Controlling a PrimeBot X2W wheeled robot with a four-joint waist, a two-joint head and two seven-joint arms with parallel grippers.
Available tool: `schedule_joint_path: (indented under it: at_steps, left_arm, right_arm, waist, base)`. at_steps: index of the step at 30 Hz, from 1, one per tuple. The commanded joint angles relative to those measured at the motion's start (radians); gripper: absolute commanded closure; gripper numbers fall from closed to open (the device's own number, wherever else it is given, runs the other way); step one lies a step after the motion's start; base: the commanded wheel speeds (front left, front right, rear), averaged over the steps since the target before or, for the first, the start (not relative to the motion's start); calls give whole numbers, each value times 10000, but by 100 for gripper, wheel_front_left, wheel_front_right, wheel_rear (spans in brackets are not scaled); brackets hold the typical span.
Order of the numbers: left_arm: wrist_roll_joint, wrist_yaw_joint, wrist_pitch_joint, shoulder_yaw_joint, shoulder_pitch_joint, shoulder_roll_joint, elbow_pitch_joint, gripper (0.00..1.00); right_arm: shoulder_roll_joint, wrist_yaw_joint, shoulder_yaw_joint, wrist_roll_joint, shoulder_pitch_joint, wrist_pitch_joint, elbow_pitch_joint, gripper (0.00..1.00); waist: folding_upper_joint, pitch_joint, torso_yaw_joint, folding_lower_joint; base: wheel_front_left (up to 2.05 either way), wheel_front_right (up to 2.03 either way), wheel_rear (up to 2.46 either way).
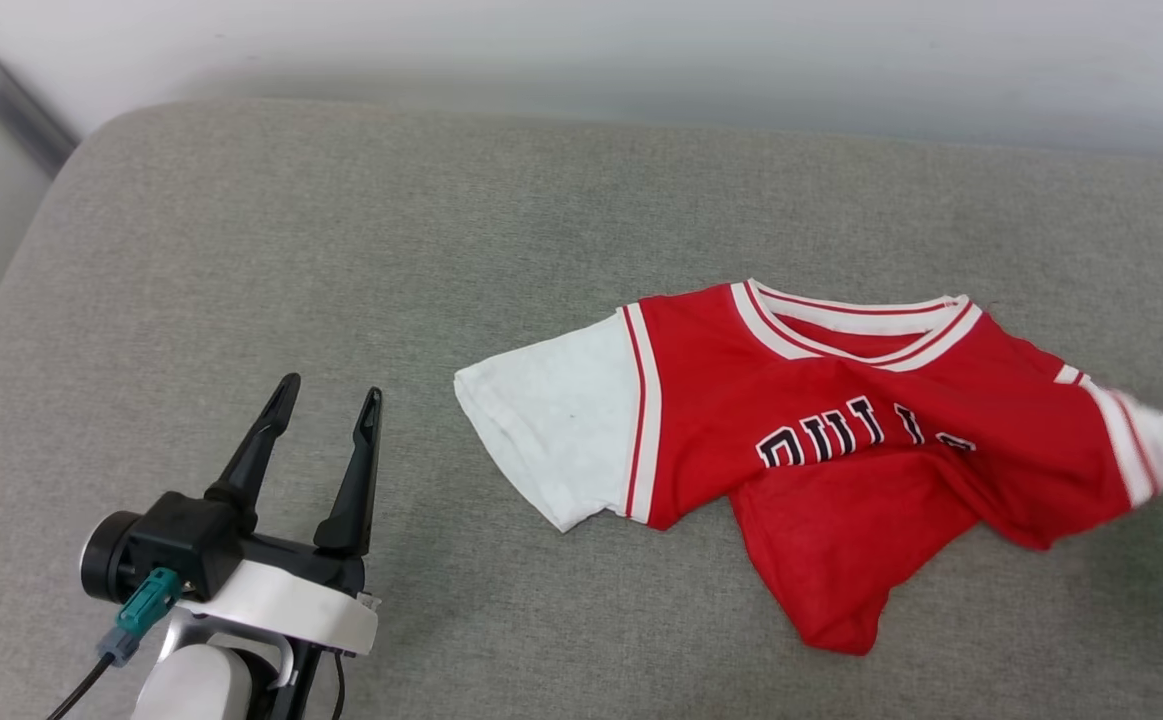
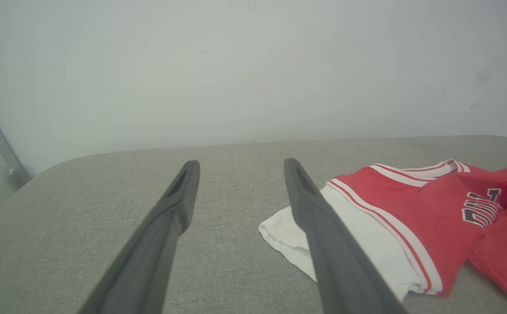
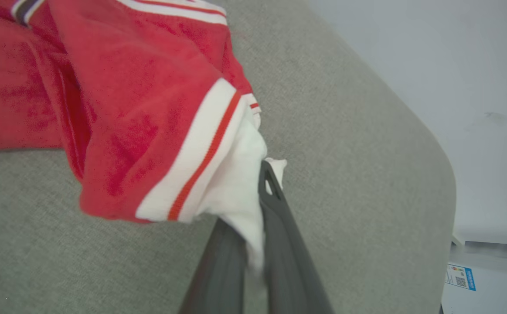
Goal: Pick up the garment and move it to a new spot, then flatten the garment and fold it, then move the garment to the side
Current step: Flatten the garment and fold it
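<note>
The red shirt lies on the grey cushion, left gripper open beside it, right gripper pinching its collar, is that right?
Not quite. The right gripper pinches the white sleeve of the shirt, not its collar, as the right wrist view shows. The rest holds: the shirt lies on the grey cushion, left gripper open beside it.

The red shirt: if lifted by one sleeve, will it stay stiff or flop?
Probably flops: the shirt lies crumpled on the cushion. Seems light: the pinched white sleeve alone lifts its edge. Unlikely to slip, cloth bunched between shut jaws.
</note>
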Motion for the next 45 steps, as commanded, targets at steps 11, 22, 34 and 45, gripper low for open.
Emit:
schedule_joint_path:
  at_steps: [11, 22, 34, 45]
  left_arm:
    - [91, -64, -26, -31, -309, 161, 177, 0]
    - [-12, 58, -26, 96, 101, 335, 216, 0]
    - [-402, 60, 471, 421, 241, 823, -546, 0]
    - [-1823, -162, 4069, -511, -1617, 2598, -1048, 0]
  right_arm:
    - [1337, 15, 1415, 179, 1218, -821, 1454, 100]
    - [1931, -7, 4, 827, 1099, -1320, 496, 0]
    - [4700, -5, -3723, 1226, 2579, -1513, -3446, 0]
    - [6763, -5, -4859, 181, 2412, -2533, -4488, 0]
  waist:
    - [0, 106, -424, 0]
    - [0, -569, -1119, 0]
    - [0, -621, -1865, 0]
    - [0, 280, -2354, 0]
  base:
    - [0, 0, 0]
    - [0, 0, 0]
    - [0, 0, 0]
    - [0, 0, 0]
